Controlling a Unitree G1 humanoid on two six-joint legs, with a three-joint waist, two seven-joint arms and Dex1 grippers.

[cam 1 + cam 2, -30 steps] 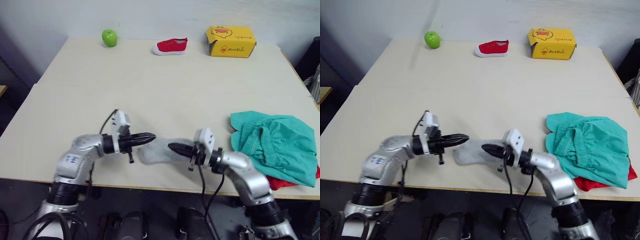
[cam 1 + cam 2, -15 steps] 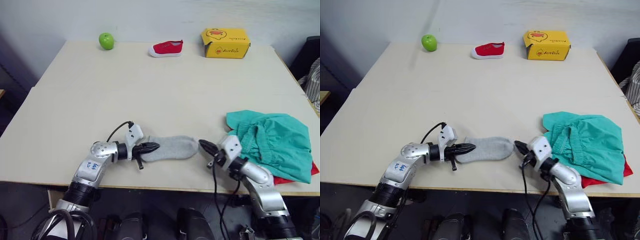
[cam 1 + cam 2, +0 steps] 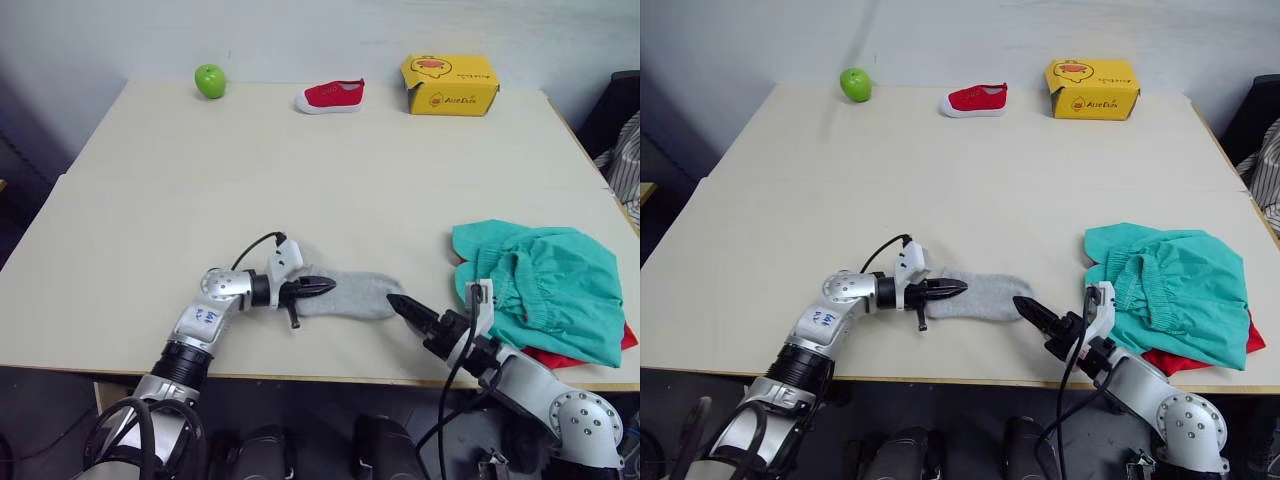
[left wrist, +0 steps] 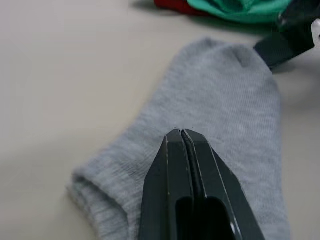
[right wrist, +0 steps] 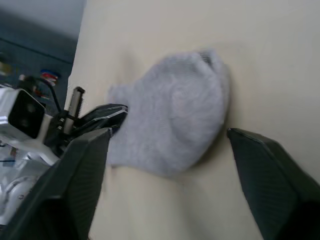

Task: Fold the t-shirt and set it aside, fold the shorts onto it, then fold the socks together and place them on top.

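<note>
- Pressing our left gripper (image 4: pixel 182 134), fingers clenched tight together, onto the cuff end of the socks (image 3: pixel 352 292), we keep them pinned near the front edge of the table (image 3: pixel 330 170).
- Our right gripper (image 5: pixel 165 150) has let go within the last second: it lay on the toe end of the grey cloth, and now it sits just off that end with its fingers spread wide and nothing between them.
- The socks have stayed a flat strip since then, so we judge the smoothing stroke done and the pair laid out ready to fold.
- The shorts (image 3: pixel 545 290) lie folded flat at the right side of the table, with the t-shirt (image 3: pixel 570 355) showing as a red edge underneath them.
- Next we likely need the right gripper to take the toe end and bring it over toward the cuff, then carry the pair onto the shorts.
</note>
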